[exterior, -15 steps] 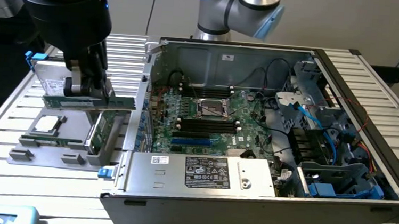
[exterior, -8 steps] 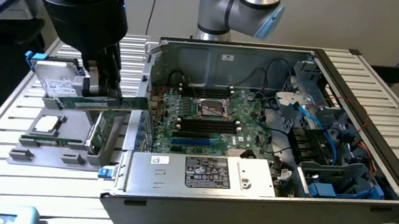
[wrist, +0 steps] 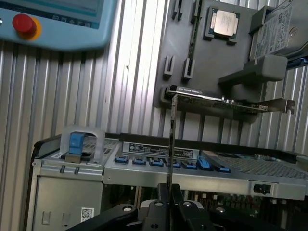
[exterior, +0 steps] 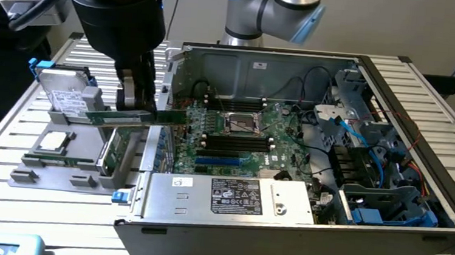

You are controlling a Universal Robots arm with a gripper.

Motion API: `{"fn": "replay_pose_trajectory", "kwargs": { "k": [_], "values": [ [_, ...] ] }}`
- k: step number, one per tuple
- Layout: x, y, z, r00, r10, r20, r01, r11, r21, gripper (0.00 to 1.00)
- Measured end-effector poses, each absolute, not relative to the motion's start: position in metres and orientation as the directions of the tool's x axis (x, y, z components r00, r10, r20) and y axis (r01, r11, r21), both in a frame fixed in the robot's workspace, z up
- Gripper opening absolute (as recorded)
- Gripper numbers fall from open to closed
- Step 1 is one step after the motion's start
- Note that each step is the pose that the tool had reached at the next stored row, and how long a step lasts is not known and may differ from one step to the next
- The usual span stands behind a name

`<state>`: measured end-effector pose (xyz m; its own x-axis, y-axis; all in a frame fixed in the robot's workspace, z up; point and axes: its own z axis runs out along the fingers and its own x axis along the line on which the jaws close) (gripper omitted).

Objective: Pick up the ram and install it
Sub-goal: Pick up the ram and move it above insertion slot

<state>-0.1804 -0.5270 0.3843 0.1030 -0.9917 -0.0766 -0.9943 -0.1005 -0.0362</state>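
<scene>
Closest to the lens in the exterior view are the wall of the computer case (exterior: 283, 241) and its power supply box (exterior: 230, 196). Beyond them your gripper (exterior: 135, 109) is clamped on the ram (exterior: 171, 118). It hangs level above the grey fixture tray (exterior: 46, 168), just beside the case on the exterior view's left. Expect the stick to be light, stiff and thin, and likely to crack if pressed in crooked. The long top edge looks like the safest hold, away from the contacts. The motherboard (exterior: 235, 134) sits deep inside the case, with cables and metal walls close around it, so room there looks tight. In the wrist view the fingers (wrist: 156, 211) pinch the ram (wrist: 171, 144) edge-on. The expansion card (wrist: 216, 100) and hard drive (wrist: 276, 33) lie beyond it.
</scene>
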Motion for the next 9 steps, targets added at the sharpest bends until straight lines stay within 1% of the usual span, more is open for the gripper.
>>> {"fn": "replay_pose_trajectory", "kwargs": {
  "k": [3,9],
  "values": [
    [-0.175,-0.527,0.384,0.104,-0.992,-0.075,-0.994,-0.1,-0.045,0.14],
    [-0.161,-0.526,0.385,0.104,-0.992,-0.066,-0.994,-0.101,-0.045,0.14]
  ]
}}
